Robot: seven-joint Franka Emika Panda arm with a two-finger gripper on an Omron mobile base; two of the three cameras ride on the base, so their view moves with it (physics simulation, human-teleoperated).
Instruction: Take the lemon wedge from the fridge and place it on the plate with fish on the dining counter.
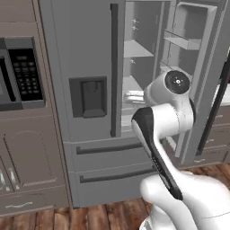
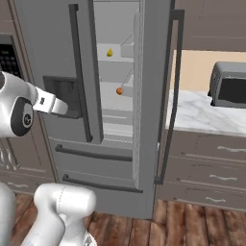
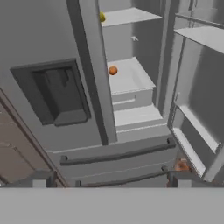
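The fridge [image 1: 85, 54] [image 2: 48, 48] [image 3: 43, 35] has its left door shut and its right door swung open. The lemon wedge [image 2: 109, 53] [image 3: 102, 17], tiny and yellow, lies on an upper shelf near the left door's edge. My gripper [image 3: 111, 181] is open and empty, outside the fridge above drawer height, well below and short of the wedge. The hand view looks down into the open compartment. The plate with fish and the dining counter are out of view.
A small orange ball [image 2: 119, 91] [image 3: 113, 70] sits one shelf below the wedge. The open door [image 1: 193, 40] [image 2: 153, 96] with its bins stands to the right. A brown cabinet with a microwave panel [image 1: 22, 74] is left; a toaster oven [image 2: 229, 85] sits on a marble counter [image 2: 192, 113].
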